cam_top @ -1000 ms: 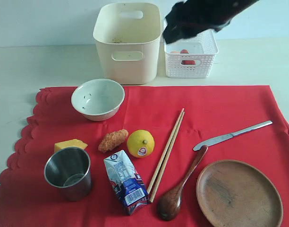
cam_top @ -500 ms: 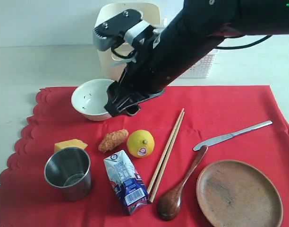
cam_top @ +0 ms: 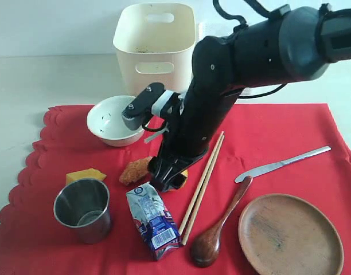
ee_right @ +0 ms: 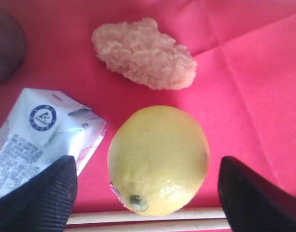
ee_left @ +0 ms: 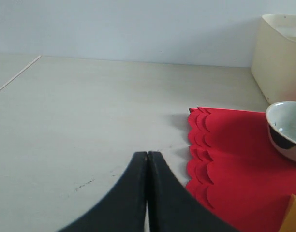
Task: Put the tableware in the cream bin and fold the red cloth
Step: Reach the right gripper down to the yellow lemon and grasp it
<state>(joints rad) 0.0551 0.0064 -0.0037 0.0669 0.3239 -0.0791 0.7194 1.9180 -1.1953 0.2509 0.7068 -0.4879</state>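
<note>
1. Exterior view: the red cloth [cam_top: 267, 132] covers the lower part of the frame, its scalloped edge at the left.
2. The cream bin [cam_top: 155, 48] stands on the table [cam_top: 43, 80] at top centre, just behind the cloth.
3. On the cloth, the white speckled bowl [cam_top: 109, 121] sits upper left and the steel cup [cam_top: 84, 209] lower left.
4. The wooden chopsticks [cam_top: 203, 177] lie slantwise at centre, and the dark wooden spoon [cam_top: 218, 226] lies right of them.
5. The steel knife [cam_top: 281, 164] is at the right, and the round wooden plate [cam_top: 290, 235] fills the lower right corner.
6. The right end effector [cam_top: 168, 175] reaches down at centre between a fried nugget [cam_top: 135, 170] and the chopsticks, just above a milk carton [cam_top: 154, 220].
7. An orange-yellow wedge [cam_top: 85, 175] lies behind the cup.
8. Left wrist view: the left end effector [ee_left: 147, 193] is clenched, its fingers pressed together with nothing between them, over bare table beside the cloth's scalloped edge [ee_left: 199, 159].
9. The bowl and the bin's wall show at the picture's edge.
10. Right wrist view: the right end effector [ee_right: 147, 186] is released, and its black fingers [ee_right: 44, 193] stand wide on either side of a lemon [ee_right: 157, 159] without touching it.
11. The nugget, the carton and the chopsticks lie around the lemon on the cloth.
</note>
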